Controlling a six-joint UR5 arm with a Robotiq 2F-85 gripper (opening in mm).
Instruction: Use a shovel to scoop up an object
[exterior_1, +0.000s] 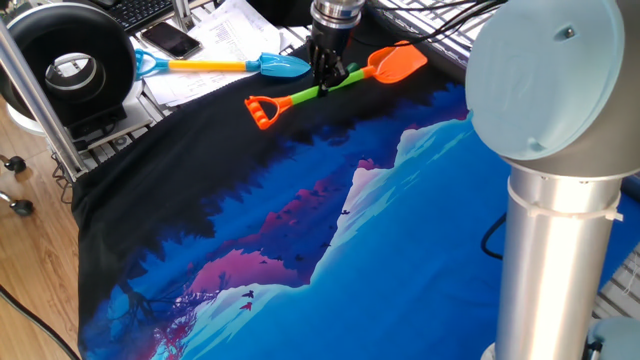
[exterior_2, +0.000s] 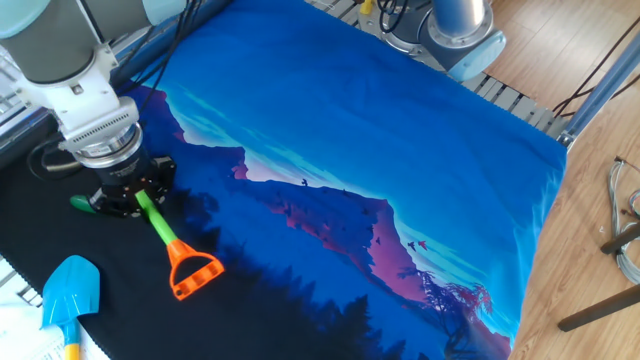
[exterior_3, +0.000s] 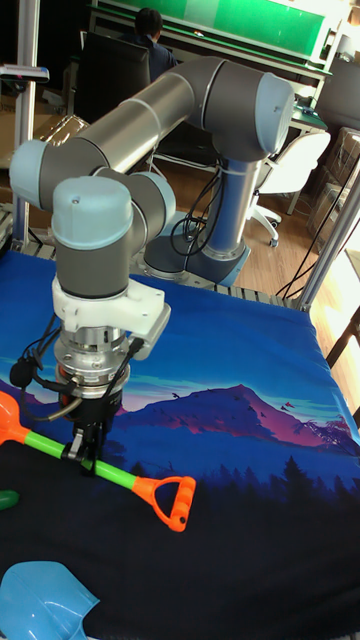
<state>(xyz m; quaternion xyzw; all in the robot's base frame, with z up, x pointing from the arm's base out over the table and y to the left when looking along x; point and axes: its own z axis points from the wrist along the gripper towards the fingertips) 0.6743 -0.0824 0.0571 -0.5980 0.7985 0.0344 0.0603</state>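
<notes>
— So, what is the gripper (exterior_3: 88, 462) doing?

— It is pinching the shovel (exterior_1: 335, 80) on its green stick, about in the middle. The fingers are closed tight around it, and nothing else is in them.

— Where is the shovel sitting?

— It is lying low over the dark part of the cloth (exterior_1: 300, 230), at the far edge of the table. The orange scoop is pointing one way and the orange loop handle (exterior_2: 192, 275) is pointing the other. I cannot tell if the scoop is touching the cloth.

— Is it hard to hold?

— Probably not — it is looking like a light plastic toy. The stick is thin and smooth, though, so it could be twisting or sliding in the fingers when the scoop is pushing on something. Holding near the middle is keeping it balanced.

— And the thing to scoop?

— The little green pebble (exterior_2: 84, 203) is lying on the cloth just beside the gripper. It is plump and rounded, so it may be skidding away instead of climbing onto the scoop.
</notes>
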